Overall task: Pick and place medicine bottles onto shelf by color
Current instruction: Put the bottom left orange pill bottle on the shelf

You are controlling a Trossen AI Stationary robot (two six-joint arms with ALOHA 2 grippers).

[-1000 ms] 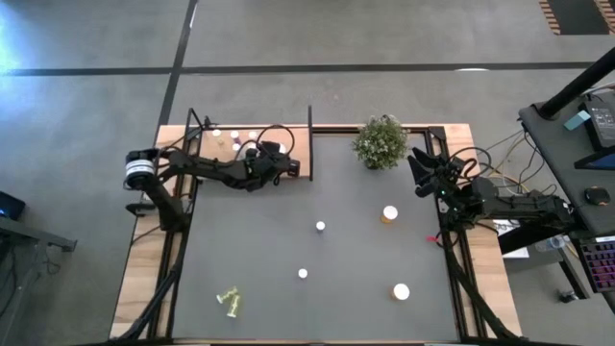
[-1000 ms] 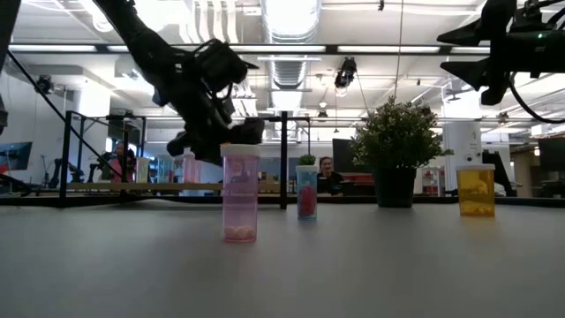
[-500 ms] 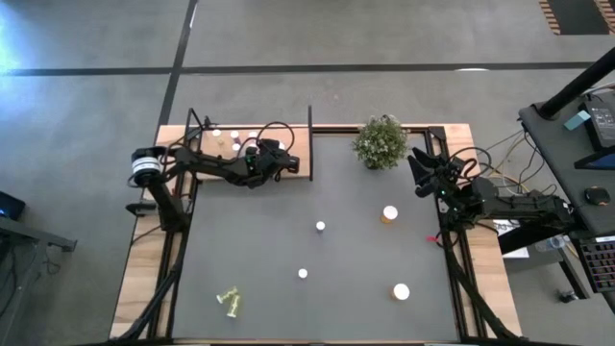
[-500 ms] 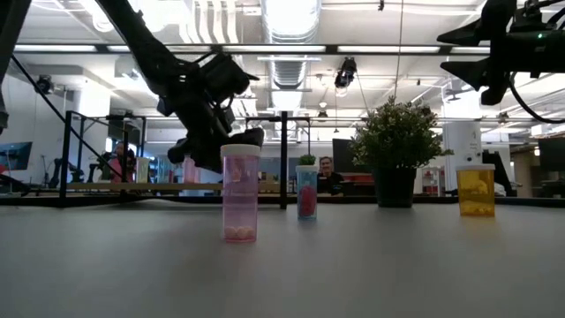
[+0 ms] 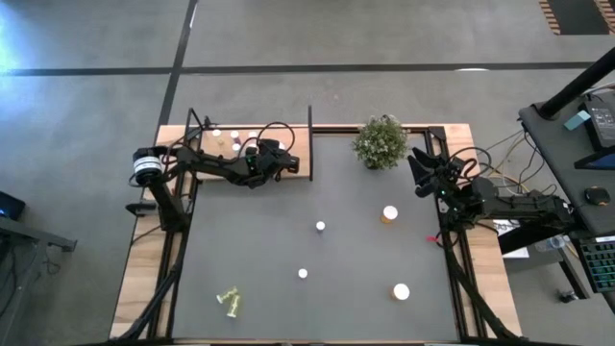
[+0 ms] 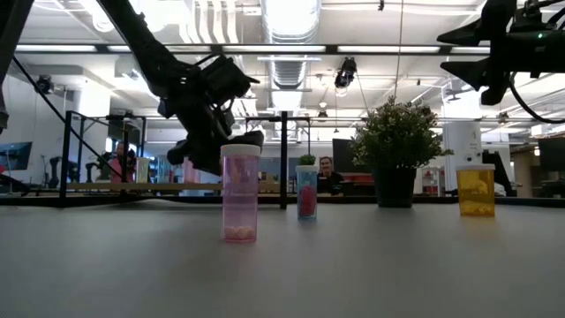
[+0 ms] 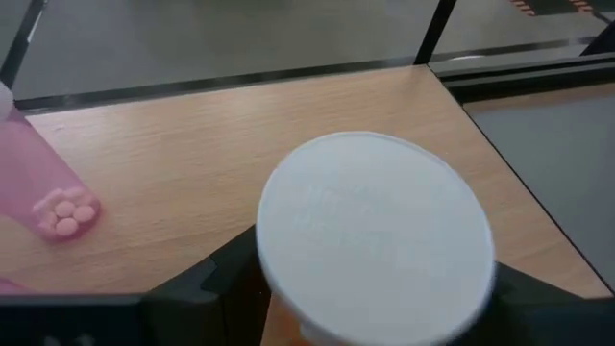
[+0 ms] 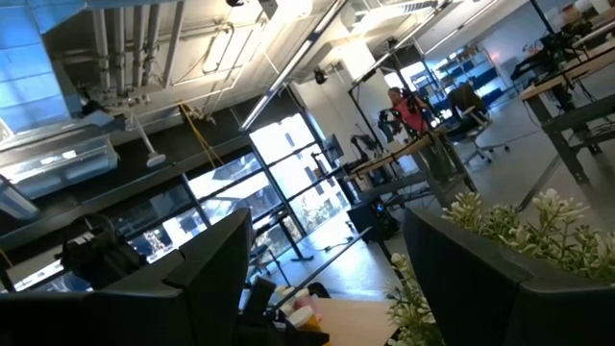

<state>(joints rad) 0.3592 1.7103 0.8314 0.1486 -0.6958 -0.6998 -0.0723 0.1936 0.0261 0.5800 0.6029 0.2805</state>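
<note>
My left gripper (image 5: pixel 279 160) is over the right part of the light-wood shelf (image 5: pixel 293 144), opening around a bottle whose big white cap (image 7: pixel 375 226) fills the left wrist view; a sliver of orange shows under the cap. Several small white-capped bottles (image 5: pixel 233 135) stand at the shelf's far side, and a pink one (image 7: pixel 38 183) stands on the board close by. On the table stand two small bottles (image 5: pixel 320 227) (image 5: pixel 303 274) and two larger orange ones (image 5: pixel 389 213) (image 5: pixel 401 291). A yellow-green bottle (image 5: pixel 229 301) lies on its side. My right gripper (image 8: pixel 327 279) is open and empty, raised at the table's right edge (image 5: pixel 421 171). My left gripper has the white-capped bottle between its two fingers (image 7: pixel 216 279), one on each side of the body just under the cap (image 7: pixel 288 322). The cap hides any place of contact. The cap faces up toward the wrist camera. Whether the bottle's base is on the shelf board cannot be told.
A bushy potted plant (image 5: pixel 381 141) stands at the far edge, right of the shelf. Black frame posts (image 5: pixel 310 142) rise at the shelf's edges. In the low view a pink bottle (image 6: pixel 240 194) stands nearest, with a red-pink one (image 6: pixel 306 193) and an orange one (image 6: pixel 477 190) behind.
My left gripper, now opening around the bottle, has gone a little toward the table's far left, farther in over the shelf. The bottles on the table have stayed in place.
</note>
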